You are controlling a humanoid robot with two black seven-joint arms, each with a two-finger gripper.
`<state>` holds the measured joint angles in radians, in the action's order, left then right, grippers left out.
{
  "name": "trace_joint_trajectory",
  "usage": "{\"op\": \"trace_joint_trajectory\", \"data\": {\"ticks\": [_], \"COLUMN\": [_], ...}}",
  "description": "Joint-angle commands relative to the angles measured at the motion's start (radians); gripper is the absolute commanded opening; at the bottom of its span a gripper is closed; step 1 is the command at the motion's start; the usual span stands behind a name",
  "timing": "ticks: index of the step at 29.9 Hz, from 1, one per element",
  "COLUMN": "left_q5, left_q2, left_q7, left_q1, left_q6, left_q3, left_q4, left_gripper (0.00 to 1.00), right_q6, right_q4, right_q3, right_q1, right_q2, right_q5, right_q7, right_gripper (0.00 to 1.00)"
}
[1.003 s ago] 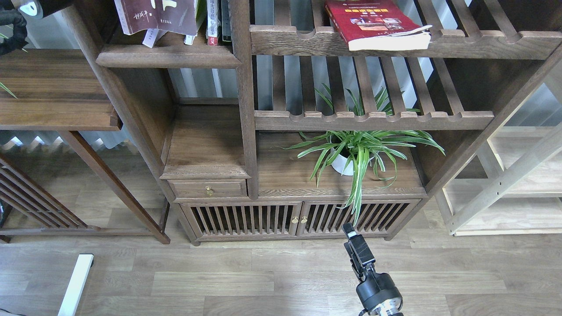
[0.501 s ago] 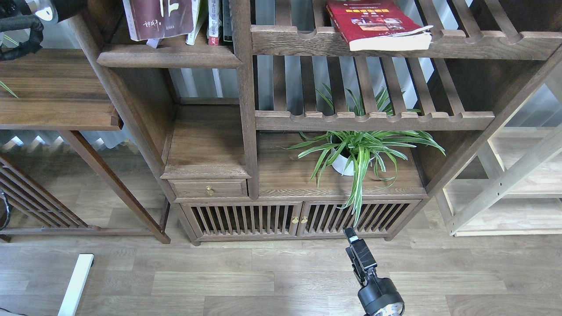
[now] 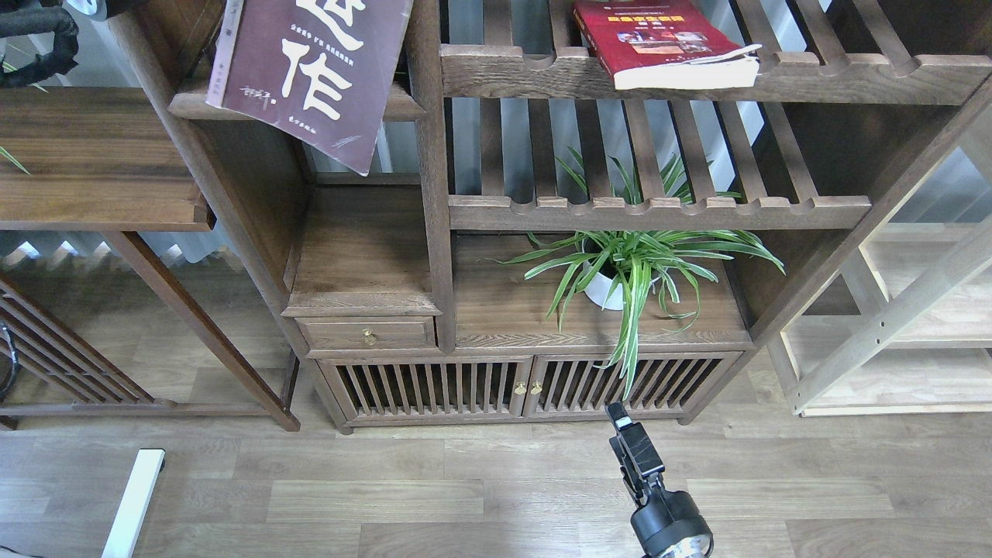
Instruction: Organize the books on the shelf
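A large maroon book (image 3: 310,74) with big cream characters hangs tilted over the front edge of the dark shelf (image 3: 401,107). Its lower corner reaches below the board, and it hides whatever stands behind it. A red book with a yellow band (image 3: 659,39) lies flat on the slatted rack at the upper right, its corner past the rail. Only a black part of my left arm (image 3: 35,35) shows at the top left; its gripper is out of view. My right gripper (image 3: 629,438) hangs low over the floor, dark and pointing toward the cabinet, far from the books.
A potted spider plant (image 3: 628,271) stands on the cabinet top under the slatted racks. A small drawer (image 3: 368,335) and slatted doors (image 3: 527,386) sit below it. A dark side table (image 3: 93,155) stands at the left and a pale wood frame (image 3: 891,325) at the right.
The maroon book has tipped forward and down out of the shelf and now covers the books beside it. My left arm part has shifted slightly. The right gripper has barely moved.
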<state>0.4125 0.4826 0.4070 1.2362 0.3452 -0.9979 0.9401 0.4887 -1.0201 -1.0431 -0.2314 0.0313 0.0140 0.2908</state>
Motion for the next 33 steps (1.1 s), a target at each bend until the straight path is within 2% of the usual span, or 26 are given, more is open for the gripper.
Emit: {"op": "trace_joint_trajectory", "data": {"ticks": [1, 10, 17, 22, 26, 30, 33], "left_q5": [0.000, -0.001, -0.033, -0.148, -0.191, -0.202, -0.204], "left_q2": [0.010, 0.028, 0.140, 0.243, 0.307, 0.324, 0.324], "left_q7": [0.000, 0.000, 0.006, -0.002, -0.004, 0.001, -0.004], "left_q1": [0.002, 0.019, -0.017, -0.113, -0.219, -0.316, -0.394], "left_q6": [0.002, 0.008, 0.018, 0.040, 0.046, 0.104, 0.144], "left_q3": [-0.008, -0.051, -0.082, -0.094, -0.166, -0.248, -0.298], "left_q4": [0.012, 0.037, 0.173, 0.284, 0.385, 0.416, 0.416], "left_gripper": [0.37, 0.40, 0.42, 0.42, 0.43, 0.43, 0.43], "right_q6": [0.000, 0.000, 0.000, 0.000, 0.000, 0.000, 0.000], "right_q4": [-0.002, 0.000, 0.000, 0.002, 0.006, 0.006, 0.005], "right_q3": [0.000, 0.001, 0.000, 0.005, 0.011, 0.011, 0.000], "right_q1": [0.000, 0.001, 0.012, 0.064, 0.101, 0.138, 0.168], "right_q2": [0.001, -0.001, -0.002, -0.013, -0.014, -0.019, -0.022], "right_q5": [0.000, 0.000, 0.000, 0.000, 0.001, 0.004, 0.004], "right_q7": [0.001, -0.001, -0.001, -0.002, -0.004, -0.005, -0.032], "right_gripper": [0.94, 0.94, 0.96, 0.98, 0.99, 0.99, 0.99]}}
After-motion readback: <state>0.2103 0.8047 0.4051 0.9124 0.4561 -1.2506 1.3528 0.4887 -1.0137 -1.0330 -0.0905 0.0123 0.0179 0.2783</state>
